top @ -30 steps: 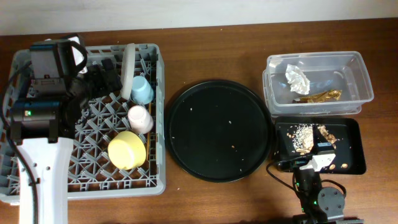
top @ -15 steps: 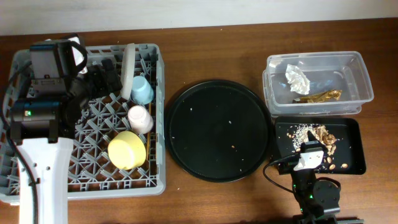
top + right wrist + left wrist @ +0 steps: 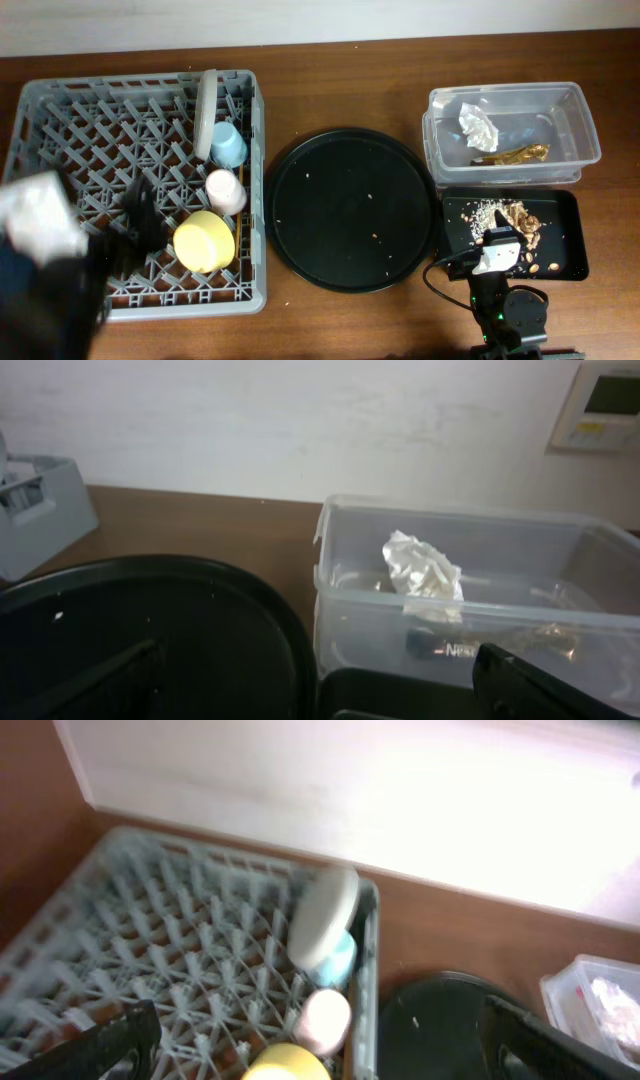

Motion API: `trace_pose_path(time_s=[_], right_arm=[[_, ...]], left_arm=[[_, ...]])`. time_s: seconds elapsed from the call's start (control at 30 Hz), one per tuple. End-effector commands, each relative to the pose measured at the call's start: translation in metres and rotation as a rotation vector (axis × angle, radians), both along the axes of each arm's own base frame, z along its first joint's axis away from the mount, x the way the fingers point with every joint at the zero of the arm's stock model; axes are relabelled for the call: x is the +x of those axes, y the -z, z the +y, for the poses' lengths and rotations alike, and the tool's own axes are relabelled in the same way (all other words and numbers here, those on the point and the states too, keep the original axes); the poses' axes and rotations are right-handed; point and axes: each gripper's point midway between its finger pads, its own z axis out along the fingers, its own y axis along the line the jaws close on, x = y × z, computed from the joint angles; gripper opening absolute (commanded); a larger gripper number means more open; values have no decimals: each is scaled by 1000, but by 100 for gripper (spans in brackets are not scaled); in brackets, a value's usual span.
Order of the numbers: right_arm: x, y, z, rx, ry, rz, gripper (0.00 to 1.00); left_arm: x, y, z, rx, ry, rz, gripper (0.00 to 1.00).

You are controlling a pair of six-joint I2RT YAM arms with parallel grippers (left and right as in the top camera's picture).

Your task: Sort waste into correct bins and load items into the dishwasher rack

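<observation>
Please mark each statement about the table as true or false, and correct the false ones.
1. The crumpled tissue lies in the clear tub. True.
2. The yellow bowl sits in the clear tub. False: it sits in the dishwasher rack.
3. The food scraps lie in the small black tray. True.
4. The pink cup stands in the small black tray. False: it stands in the dishwasher rack, between the light-blue cup and the yellow bowl.

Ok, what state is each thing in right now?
white plate, on edge in dishwasher rack
light-blue cup, in rack
pink cup, in rack
yellow bowl, in rack
clear tub, holds tissue and wrapper
black tray, holds food scraps
round tray, bare but for crumbs
left fingers, open, empty
right fingers, open, empty
</observation>
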Motion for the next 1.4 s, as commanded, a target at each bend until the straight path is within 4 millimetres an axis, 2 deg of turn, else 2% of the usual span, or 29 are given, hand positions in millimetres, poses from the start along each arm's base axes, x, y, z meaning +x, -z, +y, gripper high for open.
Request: trace_pose_path(time_s=[0.0, 0.03, 0.07, 0.13, 0.17, 0.23, 0.27, 0.33, 0.4, 0.43, 0.47, 0.6, 0.67, 0.77, 0.9, 1.07, 1.37], right_arm=[[0, 3, 0, -3, 0, 6, 98], [0, 3, 0, -3, 0, 6, 99], [0, 3, 0, -3, 0, 6, 99], [0, 3, 0, -3, -1, 6, 99], [0, 3, 0, -3, 0, 6, 99], [0, 3, 0, -3, 0, 6, 99], [0, 3, 0, -3, 0, 6, 99], [0, 3, 0, -3, 0, 6, 99], [0, 3, 0, -3, 0, 6, 99], [0, 3, 0, -3, 0, 6, 99], [0, 3, 0, -3, 0, 6, 99], [0, 3, 0, -3, 0, 6, 99], [0, 3, 0, -3, 0, 6, 99], [0, 3, 0, -3, 0, 6, 99], [0, 3, 0, -3, 0, 6, 99], [0, 3, 0, -3, 0, 6, 99], [0, 3, 0, -3, 0, 6, 99]], left_arm=[[-48, 65, 13, 28, -75, 66, 99], [-59, 91, 13, 28, -74, 77, 99], [-67, 126, 13, 25, -76, 97, 99], [-60, 171, 13, 24, -76, 80, 99], [-51, 181, 13, 24, -76, 42, 99], [-29, 191, 10, 13, -60, -78, 99], [-12, 185, 6, 1, -35, -215, 99], [10, 155, 1, -11, -8, -473, 99], [18, 141, 0, -28, -3, -627, 99], [22, 147, 0, -50, -4, -660, 99], [27, 162, 0, -81, -8, -652, 99], [39, 229, 3, -110, -42, -466, 99], [39, 254, 7, -99, -67, -364, 99], [39, 257, -2, 127, 31, -329, 99], [39, 258, -5, 232, 74, -321, 99], [39, 258, 1, 243, 50, -318, 99], [39, 258, 1, 243, 50, -317, 99]])
